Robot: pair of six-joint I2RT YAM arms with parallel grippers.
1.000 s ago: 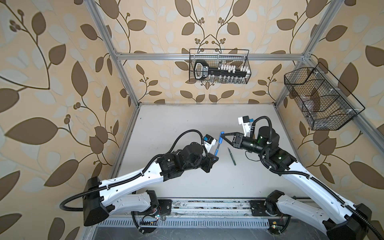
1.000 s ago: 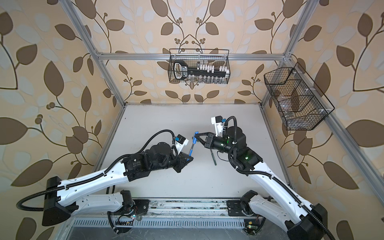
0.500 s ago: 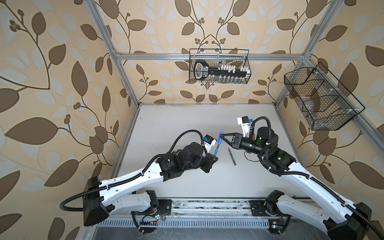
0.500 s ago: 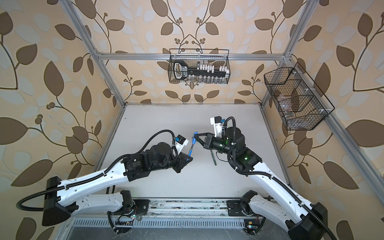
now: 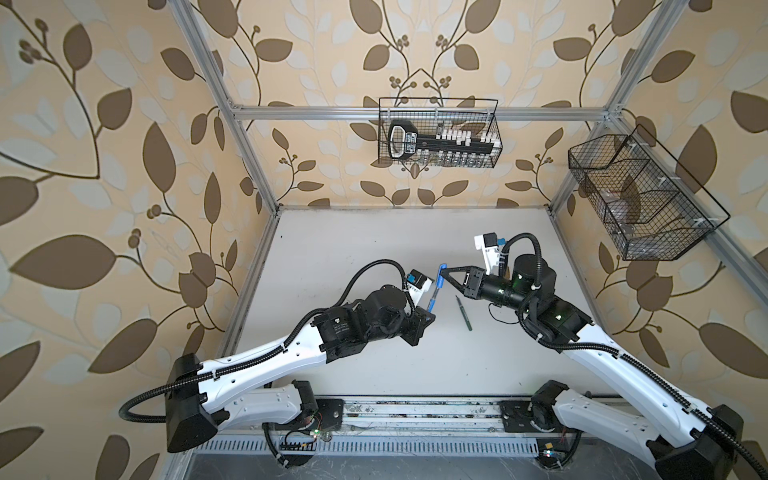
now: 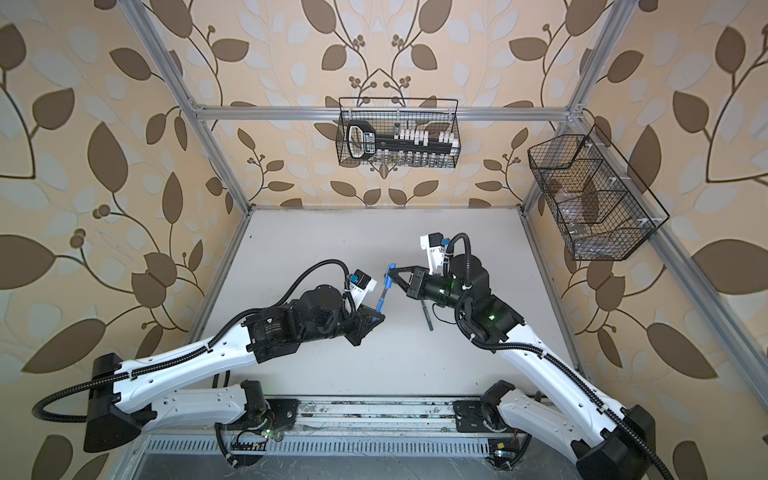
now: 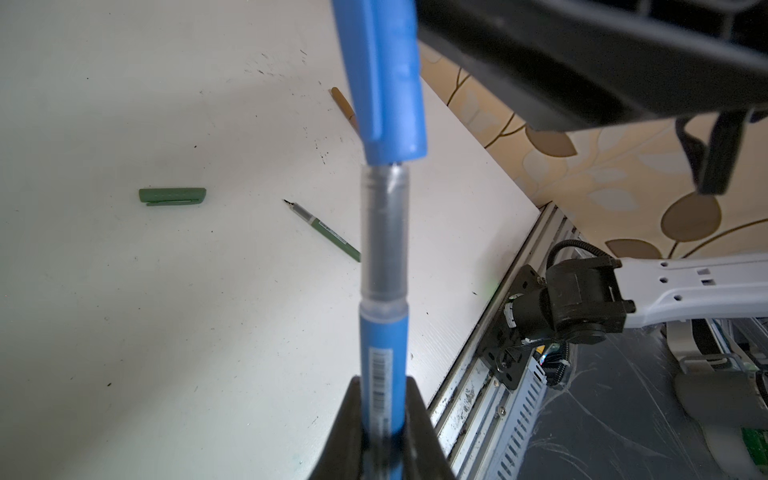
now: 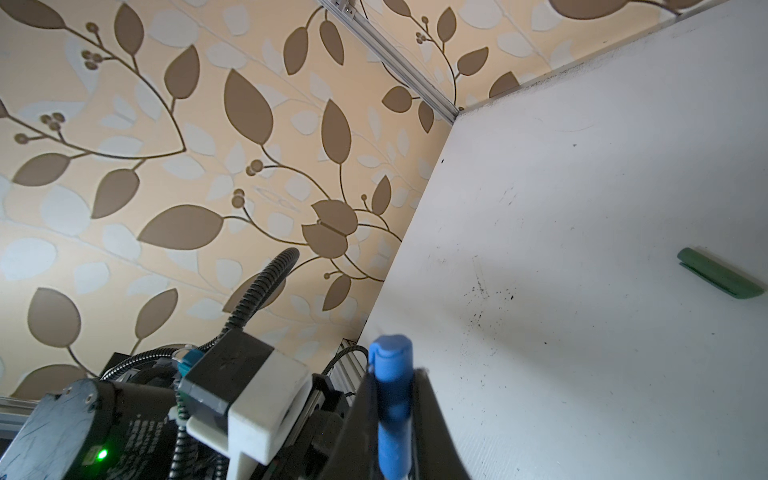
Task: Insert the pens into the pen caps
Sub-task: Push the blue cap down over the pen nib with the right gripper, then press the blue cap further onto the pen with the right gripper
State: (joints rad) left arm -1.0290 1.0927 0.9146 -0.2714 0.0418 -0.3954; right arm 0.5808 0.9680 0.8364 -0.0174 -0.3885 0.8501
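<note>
Blue pen (image 7: 382, 353) stands clamped by its barrel in my left gripper (image 7: 382, 386), whose jaws are pinched narrow on it. The pen slants up and away from me over the middle of the table (image 5: 353, 249). My right gripper (image 8: 394, 374) comes in from the right, its jaws squeezed just as narrow on the blue cap (image 8: 392, 415). The pen's tip is inside the mouth of the cap (image 7: 382, 83), and the clear grey grip section shows bare between the cap's rim and the blue barrel. In both top views pen (image 5: 433, 297) and cap (image 5: 441, 276) form one line between my two grippers, clear of the table.

Just right of it the green pen (image 5: 463, 312) lies flat and uncapped, its dark tip pointing far. The green cap (image 7: 172, 195) lies flat too, apart from that tip. An orange-brown piece (image 7: 343, 104) peeks out from behind the blue cap; I cannot tell whether it is a pen or a cap.

A wire basket (image 5: 438, 133) hangs on the far wall.
</note>
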